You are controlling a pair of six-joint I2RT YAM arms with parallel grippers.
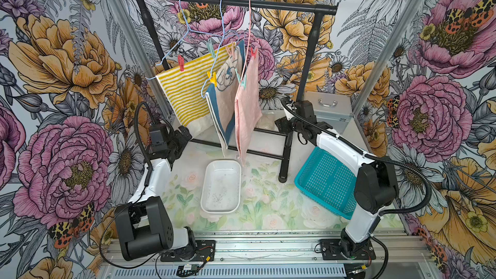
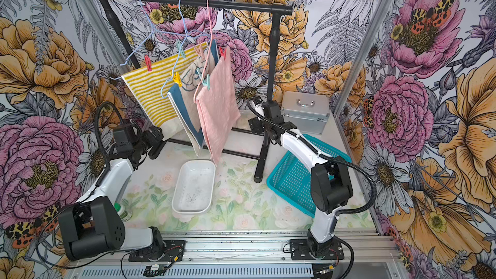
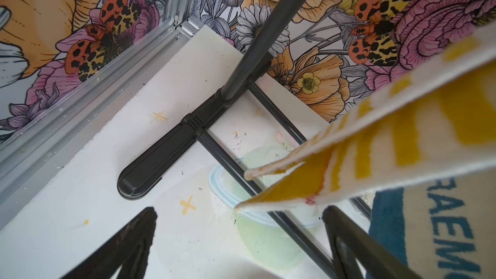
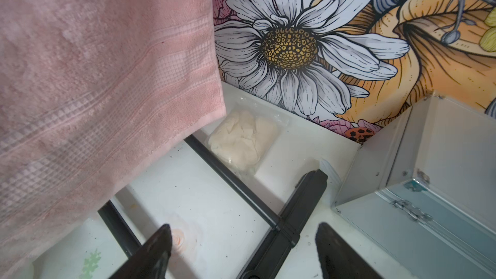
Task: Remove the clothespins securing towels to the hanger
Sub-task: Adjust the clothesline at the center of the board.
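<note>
Six clothespins [image 1: 181,63] (red, mint, yellow, pale pink) pinched three towels [image 1: 188,89] onto wire hangers [image 1: 188,30] on the rack [image 1: 228,0]. The left hand [image 3: 239,210] and right hand [image 4: 243,226] gaped wide, empty, beside the towels.

Both top views look down from high above the table's [image 1: 268,210] front edge toward the back wall. They are far enough off to take in the whole table and the rack [image 1: 230,2]. The 2 share nearly the entire scene, offset slightly sideways.

The left wrist camera sits low and close. It faces down past the left gripper [image 3: 240,210] at the rack's left foot [image 3: 161,162] near the table's back left corner, with the striped towel [image 3: 375,130] blurred close to the lens.

The right wrist camera, equally near, faces the back right corner past the right gripper [image 4: 243,226]. It shares the pink towel [image 4: 94,76] and the metal case [image 4: 429,183] with both top views.
</note>
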